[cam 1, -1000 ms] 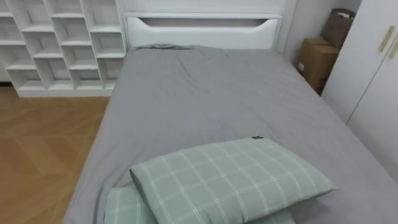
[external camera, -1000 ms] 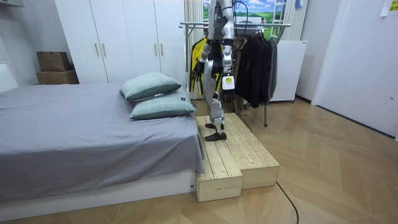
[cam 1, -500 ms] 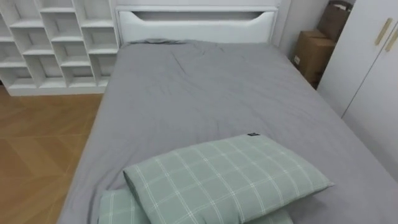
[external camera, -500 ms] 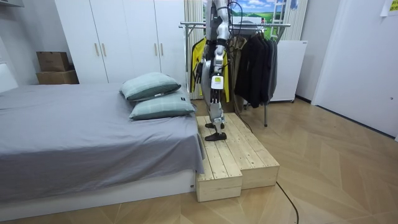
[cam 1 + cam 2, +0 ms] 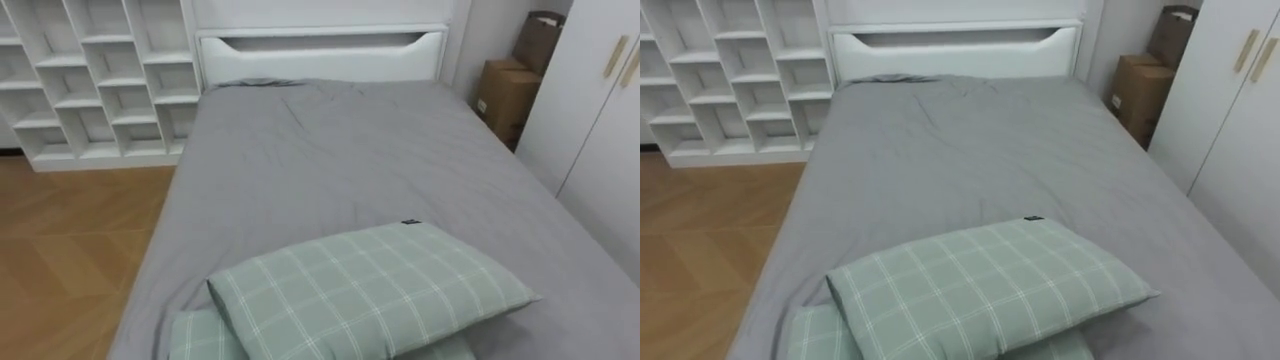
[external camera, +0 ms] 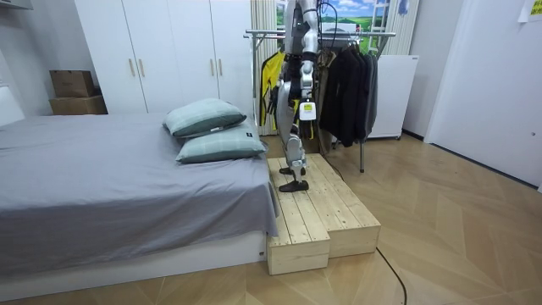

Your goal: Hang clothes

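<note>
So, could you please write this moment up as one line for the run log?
stance: on wooden platform between bed and clothes rack | facing: bed with checked pillows | clothes: dark garments hanging on rack

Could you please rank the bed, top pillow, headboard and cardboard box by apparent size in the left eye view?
bed
top pillow
headboard
cardboard box
The pillow is nearest the camera, so its true rank is unsure.

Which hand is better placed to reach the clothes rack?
Probably the right hand: facing the bed, the robot has the clothes rack on its right and behind; the left hand hangs away from it.
</note>
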Tool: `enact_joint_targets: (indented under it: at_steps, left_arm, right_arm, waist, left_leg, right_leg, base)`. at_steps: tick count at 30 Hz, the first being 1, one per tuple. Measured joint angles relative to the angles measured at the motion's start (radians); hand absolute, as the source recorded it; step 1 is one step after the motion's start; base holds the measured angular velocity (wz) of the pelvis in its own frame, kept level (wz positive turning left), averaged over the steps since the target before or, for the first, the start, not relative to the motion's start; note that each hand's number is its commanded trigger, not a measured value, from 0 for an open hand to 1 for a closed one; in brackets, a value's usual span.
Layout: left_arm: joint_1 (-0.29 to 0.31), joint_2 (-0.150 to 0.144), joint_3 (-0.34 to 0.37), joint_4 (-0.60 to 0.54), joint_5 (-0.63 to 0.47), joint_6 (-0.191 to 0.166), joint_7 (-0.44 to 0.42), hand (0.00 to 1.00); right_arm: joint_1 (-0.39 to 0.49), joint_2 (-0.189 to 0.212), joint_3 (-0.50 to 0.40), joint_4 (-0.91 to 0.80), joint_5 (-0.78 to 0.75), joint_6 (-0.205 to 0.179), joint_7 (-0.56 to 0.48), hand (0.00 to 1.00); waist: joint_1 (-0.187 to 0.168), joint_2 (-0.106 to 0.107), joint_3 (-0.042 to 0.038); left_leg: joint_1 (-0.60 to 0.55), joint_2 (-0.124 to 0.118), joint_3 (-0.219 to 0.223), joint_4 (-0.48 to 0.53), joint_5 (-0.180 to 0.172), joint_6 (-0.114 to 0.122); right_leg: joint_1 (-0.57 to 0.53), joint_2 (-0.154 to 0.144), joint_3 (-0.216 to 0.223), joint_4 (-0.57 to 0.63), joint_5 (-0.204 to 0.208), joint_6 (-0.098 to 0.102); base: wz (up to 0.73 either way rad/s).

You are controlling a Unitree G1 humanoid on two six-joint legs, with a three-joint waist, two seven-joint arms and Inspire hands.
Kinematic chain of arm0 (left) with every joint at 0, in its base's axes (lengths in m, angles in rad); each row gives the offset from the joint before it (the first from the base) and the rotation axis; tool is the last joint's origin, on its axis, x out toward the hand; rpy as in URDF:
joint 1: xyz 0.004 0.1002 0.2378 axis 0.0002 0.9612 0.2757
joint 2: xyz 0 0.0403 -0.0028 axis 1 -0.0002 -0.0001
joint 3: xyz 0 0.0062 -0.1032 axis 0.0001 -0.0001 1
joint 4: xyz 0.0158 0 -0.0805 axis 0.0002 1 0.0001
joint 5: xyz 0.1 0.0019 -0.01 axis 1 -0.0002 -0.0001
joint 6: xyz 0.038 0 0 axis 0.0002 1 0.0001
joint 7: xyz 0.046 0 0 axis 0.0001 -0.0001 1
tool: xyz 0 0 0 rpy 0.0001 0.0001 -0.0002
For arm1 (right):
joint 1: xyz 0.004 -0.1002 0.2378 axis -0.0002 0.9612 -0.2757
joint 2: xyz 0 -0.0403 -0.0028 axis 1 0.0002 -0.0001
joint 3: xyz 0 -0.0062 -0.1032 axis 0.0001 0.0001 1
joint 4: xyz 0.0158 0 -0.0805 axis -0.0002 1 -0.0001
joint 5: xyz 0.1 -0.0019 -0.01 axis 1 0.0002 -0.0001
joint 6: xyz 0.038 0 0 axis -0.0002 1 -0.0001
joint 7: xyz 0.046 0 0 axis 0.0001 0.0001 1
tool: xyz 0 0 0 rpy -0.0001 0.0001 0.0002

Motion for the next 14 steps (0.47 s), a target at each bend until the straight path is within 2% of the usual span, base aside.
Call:
enact_joint_targets:
  at_steps: [6, 14]
  left_arm:
    - [-0.001, 0.002, -0.027, -0.026, 0.023, 0.033, -0.001, 0.0]
    - [-0.019, 0.002, -0.035, -0.029, 0.036, 0.041, -0.014, 0.0]
  right_arm:
    - [0.002, 0.002, 0.001, 0.006, 0.008, 0.003, 0.017, 0.0]
    - [0.0, 0.002, 0.009, 0.011, 0.008, 0.011, 0.025, 0.0]
  waist:
    - [-0.002, -0.014, -0.0094]
    - [-0.001, -0.02, -0.0082]
  left_leg:
    - [-0.003, 0.0, 0.0, 0.001, 0.005, 0.001]
    - [0.006, 0.001, 0.0, 0.0, 0.0, -0.006]
  right_leg:
    - [-0.001, 0.002, 0.0, 0.004, 0.0, 0.0]
    - [0.014, 0.01, 0.006, 0.004, 0.001, 0.0]
  base:
    - [0.0]
    - [0.0]
